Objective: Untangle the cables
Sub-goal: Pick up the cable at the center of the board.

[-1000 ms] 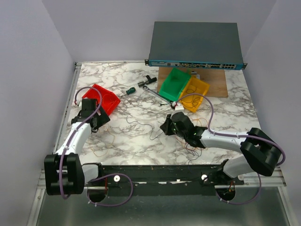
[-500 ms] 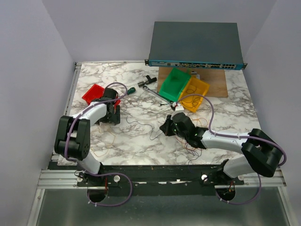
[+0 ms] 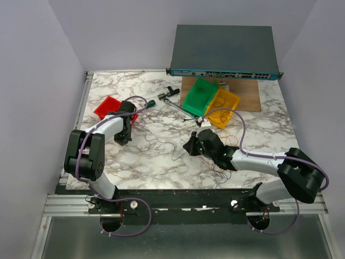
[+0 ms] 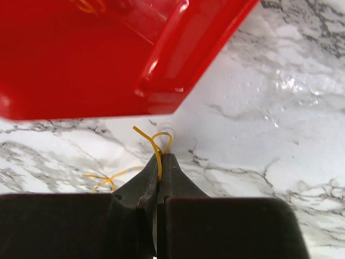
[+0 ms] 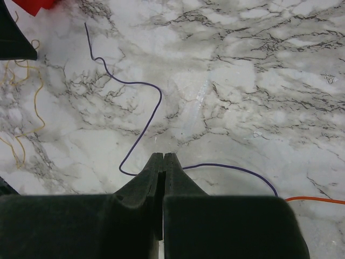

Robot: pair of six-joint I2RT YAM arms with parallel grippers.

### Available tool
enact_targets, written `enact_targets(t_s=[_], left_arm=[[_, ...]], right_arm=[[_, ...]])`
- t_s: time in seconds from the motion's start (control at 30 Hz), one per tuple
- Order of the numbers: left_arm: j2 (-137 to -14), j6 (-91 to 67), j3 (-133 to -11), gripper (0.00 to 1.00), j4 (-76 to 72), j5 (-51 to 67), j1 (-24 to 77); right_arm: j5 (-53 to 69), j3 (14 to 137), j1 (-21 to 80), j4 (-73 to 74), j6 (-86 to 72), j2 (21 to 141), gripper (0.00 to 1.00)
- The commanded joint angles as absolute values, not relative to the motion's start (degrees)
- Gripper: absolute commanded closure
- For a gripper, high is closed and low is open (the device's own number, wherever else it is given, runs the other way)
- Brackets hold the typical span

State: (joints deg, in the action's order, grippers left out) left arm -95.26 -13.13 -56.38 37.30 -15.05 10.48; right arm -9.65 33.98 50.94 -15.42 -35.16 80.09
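Yellow wire (image 4: 152, 139), hair-thin, runs straight down into the closed tips of my left pincer (image 4: 160, 156), so that pincer is clenched on it, with a small loop of the wire standing up just above the tips. I hold it low against the marble surface (image 4: 269, 108), right beside the near corner of the red bin (image 4: 81, 54), because a strand this fine can only be caught by pinching it at the surface, and the bin's edge leaves little room. More yellow strands lie loose just to the left. My right pincer (image 5: 163, 156) is clenched too, held a little above the marble near the middle of the surface. The purple wire (image 5: 145, 124) snakes in at one side of its tips and comes out at the other, so I judge it serves as an anchor, though I cannot tell whether the wire is truly pinched or only lies under the fingers. An orange wire (image 5: 318, 200) trails off near it. A second ago my left pincer stood wide open, further out by the bin. Since then the arm has swung round to the bin's near side and snapped shut on the yellow wire, while the right arm has not moved.
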Motion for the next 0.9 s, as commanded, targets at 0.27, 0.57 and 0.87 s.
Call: enact_targets(t_s=[0.27,0.57,0.87], left_arm=[[-74.76,-16.90,-54.59,1.00,41.30,-15.57,11.34],[-76.04,-21.55,-52.55,0.02,43.18,-12.92,7.24],[-88.30,-21.18,-55.54,0.01,44.94,-9.24,3.83]], right_arm=[[-10.60,33.22,51.28,-17.09,-35.54,80.13,0.99],[-9.43,32.91,51.26,-17.40,-35.76,79.98,0.99],[-8.53,32.38,51.24,-17.84,-36.00,78.95,0.99]])
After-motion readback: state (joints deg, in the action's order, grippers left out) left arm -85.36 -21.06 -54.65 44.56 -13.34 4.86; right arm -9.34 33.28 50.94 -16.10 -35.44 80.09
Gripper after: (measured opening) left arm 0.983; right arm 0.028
